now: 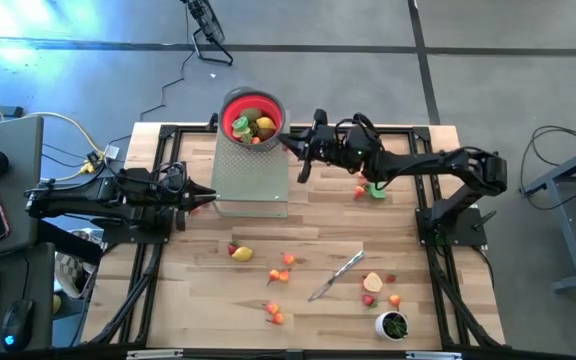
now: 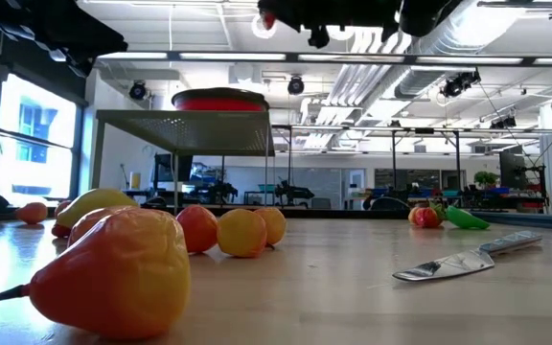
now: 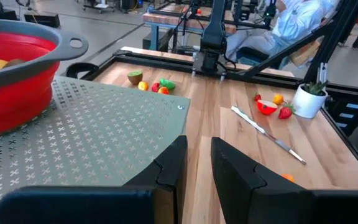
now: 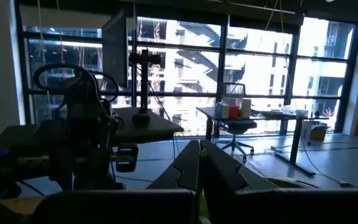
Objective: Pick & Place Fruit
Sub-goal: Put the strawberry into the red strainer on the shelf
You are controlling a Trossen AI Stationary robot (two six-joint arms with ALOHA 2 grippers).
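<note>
Several fruit pieces sit in the red bowl on the grey perforated stand in the high view — more lie scattered toward six o'clock beside the knife. Right gripper, at the bowl's three o'clock, is closed on a small red fruit. Left wrist view — the left gripper stands narrowly parted, holding nothing, at the stand's edge.

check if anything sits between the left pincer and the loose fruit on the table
Nothing visible does. The left pincer hangs empty beside the perforated metal stand, and bare wood lies between it and the nearest fruit. The knife lies farther off, past those pieces.
</note>
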